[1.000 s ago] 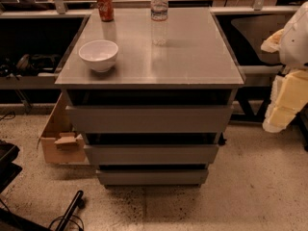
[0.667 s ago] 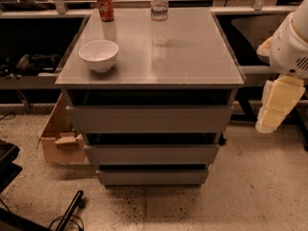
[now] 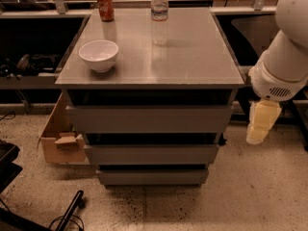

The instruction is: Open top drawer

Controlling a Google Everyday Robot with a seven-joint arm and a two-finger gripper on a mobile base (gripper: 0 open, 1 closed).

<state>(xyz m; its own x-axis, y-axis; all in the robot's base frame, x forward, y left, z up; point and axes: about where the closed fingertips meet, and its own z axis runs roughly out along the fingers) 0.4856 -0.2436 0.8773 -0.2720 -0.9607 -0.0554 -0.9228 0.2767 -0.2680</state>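
The top drawer [image 3: 149, 118] is the widest of three grey handle-less fronts under the grey cabinet top [image 3: 192, 57]. It sits flush and closed, with a dark gap above it. My gripper [image 3: 260, 123] hangs pointing down from the white arm [image 3: 284, 61] at the right. It is just off the cabinet's right side, a little higher than the cabinet top and apart from it. It holds nothing that I can see.
On the cabinet top stand a white bowl [image 3: 98, 54], a red can [image 3: 105, 5] and a water bottle [image 3: 160, 4]. Two shorter drawer fronts [image 3: 151, 154] lie below. A cardboard box [image 3: 60, 141] sits on the floor at the left. Dark cables [image 3: 67, 213] lie at the front left.
The arm has swung in from the right edge toward the cabinet. The gripper has moved left and a little down. The drawers have not moved.
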